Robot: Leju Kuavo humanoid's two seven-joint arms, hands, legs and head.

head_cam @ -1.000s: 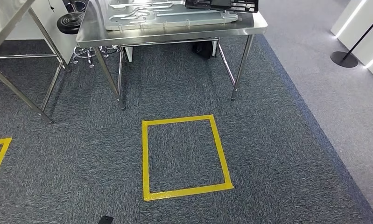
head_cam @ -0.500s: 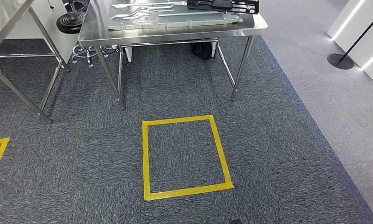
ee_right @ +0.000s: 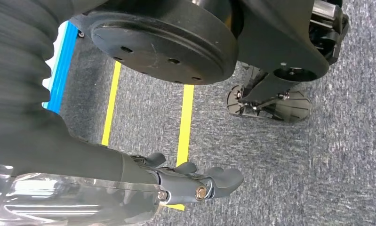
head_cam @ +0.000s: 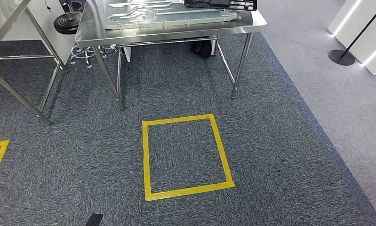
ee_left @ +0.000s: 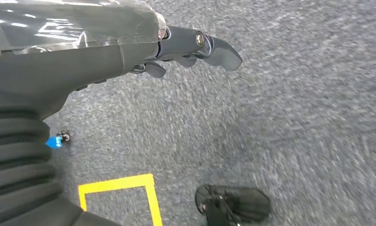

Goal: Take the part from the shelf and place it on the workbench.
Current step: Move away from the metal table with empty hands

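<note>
Nearest, both arms hang toward the carpet: the left hand [ee_left: 195, 47] and the right hand [ee_right: 195, 183] each hold nothing, their fingers [ee_left: 223, 52] lying loosely extended and only narrowly apart. Just ahead on the floor is a yellow tape square [head_cam: 186, 157], with a corner of another at the left edge. Beyond it stands the steel desk [head_cam: 176, 33], carrying a large flat silver part [head_cam: 169, 14] with a dark tray [head_cam: 221, 4] touching its far right end. The part lies flat, its long axis running left to right along the desk edge. Whether this is the piece to fetch I cannot tell, and no shelf is visible. The likely risk is walking: stopping off the tape square would leave the reach misaligned, or a hanging hand could strike a desk leg.
</note>
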